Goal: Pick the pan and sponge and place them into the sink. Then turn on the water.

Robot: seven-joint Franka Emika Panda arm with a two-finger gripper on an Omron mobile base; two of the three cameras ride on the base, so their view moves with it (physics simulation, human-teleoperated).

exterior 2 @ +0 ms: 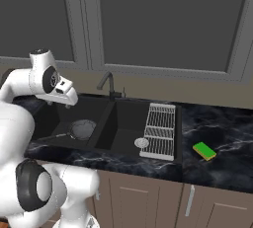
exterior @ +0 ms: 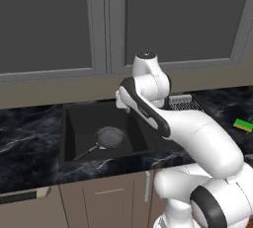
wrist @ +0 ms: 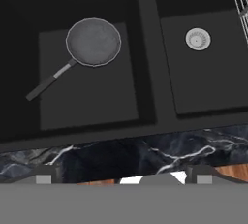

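Pan, grey and shallow, is seen lying flat on the floor of the sink's left bowl, below and ahead of the gripper, its thin dark handle trailing away toward the bowl's near left corner. The gripper is held above the front rim of the sink, close to the divider between the two bowls, its fingers spread fully apart and nothing carried between them. Ahead and to the right of the hand, the second bowl is shown bare but for its round silver drain, with a wire dish rack laid across that bowl's far right side. Further right again, well apart from the gripper, the green-and-yellow sponge is left lying on the dark marble counter, just beyond the rack. The first placement is judged done; the fetching of the sponge appears to be the step in hand, and a long swing to the right over the rack would be called for, followed by a descent onto the small block. Open counter is seen on all sides of the sponge, though the front counter edge lies near it. The dark curved faucet, behind the divider, is seen dry, with no blue stream running.
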